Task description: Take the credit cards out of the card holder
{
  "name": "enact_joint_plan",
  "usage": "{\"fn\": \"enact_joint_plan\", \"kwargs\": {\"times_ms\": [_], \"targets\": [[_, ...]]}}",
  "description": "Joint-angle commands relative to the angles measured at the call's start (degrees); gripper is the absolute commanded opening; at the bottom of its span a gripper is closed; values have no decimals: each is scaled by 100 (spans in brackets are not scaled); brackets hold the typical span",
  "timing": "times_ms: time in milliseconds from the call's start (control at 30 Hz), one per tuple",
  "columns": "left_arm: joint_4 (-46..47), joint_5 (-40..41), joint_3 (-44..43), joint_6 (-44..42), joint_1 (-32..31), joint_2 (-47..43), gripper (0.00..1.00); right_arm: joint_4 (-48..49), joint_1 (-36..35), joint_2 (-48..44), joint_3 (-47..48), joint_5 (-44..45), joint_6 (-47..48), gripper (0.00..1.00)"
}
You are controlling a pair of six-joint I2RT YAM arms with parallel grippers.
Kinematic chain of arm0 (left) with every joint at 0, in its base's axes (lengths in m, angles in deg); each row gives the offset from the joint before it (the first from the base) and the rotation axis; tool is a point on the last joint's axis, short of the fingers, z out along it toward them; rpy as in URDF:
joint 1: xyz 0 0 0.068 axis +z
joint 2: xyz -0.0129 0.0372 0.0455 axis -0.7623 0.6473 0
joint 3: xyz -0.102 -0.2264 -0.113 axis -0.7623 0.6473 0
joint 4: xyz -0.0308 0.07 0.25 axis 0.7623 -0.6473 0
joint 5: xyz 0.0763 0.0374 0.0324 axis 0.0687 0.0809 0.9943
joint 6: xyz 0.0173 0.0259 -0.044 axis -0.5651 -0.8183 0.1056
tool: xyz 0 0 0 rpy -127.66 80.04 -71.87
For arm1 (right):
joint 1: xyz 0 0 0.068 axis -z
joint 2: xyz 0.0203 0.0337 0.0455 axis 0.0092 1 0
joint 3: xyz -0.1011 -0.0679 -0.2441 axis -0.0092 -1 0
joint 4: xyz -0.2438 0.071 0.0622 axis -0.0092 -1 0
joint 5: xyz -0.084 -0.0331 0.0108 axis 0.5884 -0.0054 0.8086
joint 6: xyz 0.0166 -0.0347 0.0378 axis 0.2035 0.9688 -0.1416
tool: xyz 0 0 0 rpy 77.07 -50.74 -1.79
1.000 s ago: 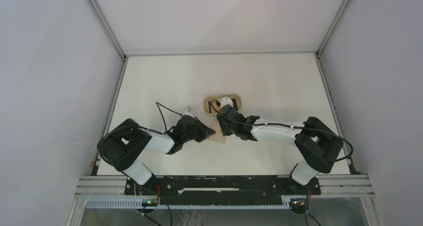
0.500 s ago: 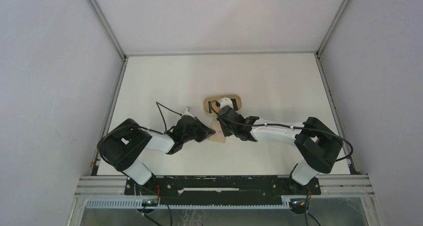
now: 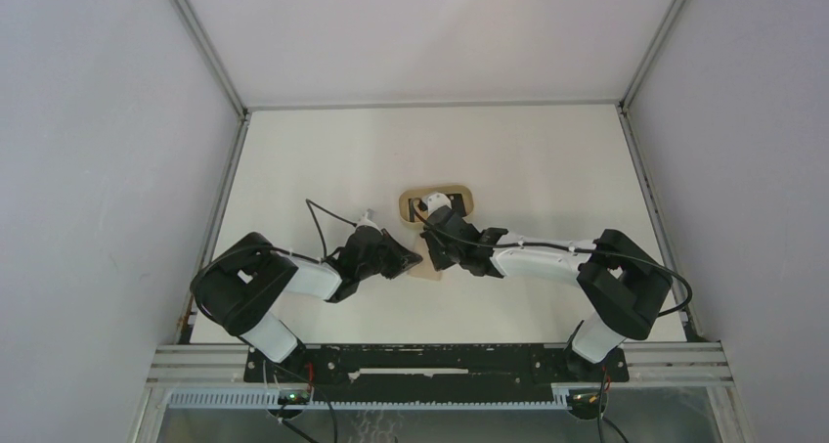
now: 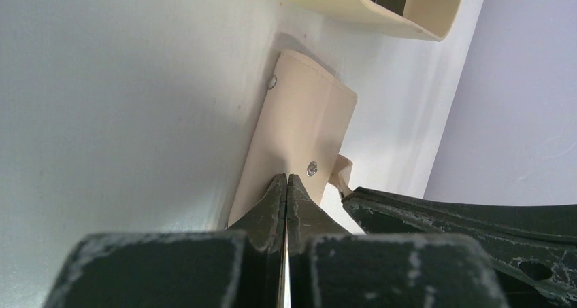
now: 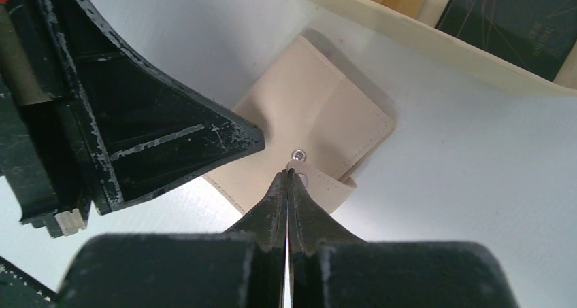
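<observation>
1. Black fingers of the left gripper [image 4: 286, 182] are pressed fully together with nothing between them. Their tips bear down on the face of the wallet [image 4: 306, 117], just beside a snap [image 4: 311, 167].
2. Our right gripper [image 5: 289, 175] is likewise closed tight, its tips at the root of the short tab [image 5: 330, 189]. The tips hide the contact, so we cannot tell whether they pinch the tab's edge or have merely met beside it.
3. The wallet lies flat on the white table [image 5: 476, 151], between the two grippers and just in front of the tray [image 5: 422, 37]. A black card [image 5: 517, 22] lies in the tray, and no card shows at the wallet.
4. First risk: if the right tips have missed the tab, a lift brings up nothing. A thin, limp tab lying flat gives little to bite.
5. Second risk: if the tab is caught and we pull while the left tips press too lightly, the whole wallet rises or slides towards the tray instead of opening. The left tips bear on one spot only, so the wallet may also pivot about them.
6. Third risk: the two sets of fingers are very near each other, so a sideways pull could knock them together.
</observation>
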Motion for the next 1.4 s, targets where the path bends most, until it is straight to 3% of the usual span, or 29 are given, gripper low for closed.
{"fn": "enact_joint_plan", "kwargs": {"times_ms": [0,1000,1367], "targets": [[-619,276,-42,-302,65,81,0,301,-47,-37,179,-235,-2,0],[-645,296,-59,-293,68,98,0,1235,361,-72,-163,-1859,-186,0],[-671,288,-85,-309,67,96,0,1393,544,76,-263,-1970,-302,0]]}}
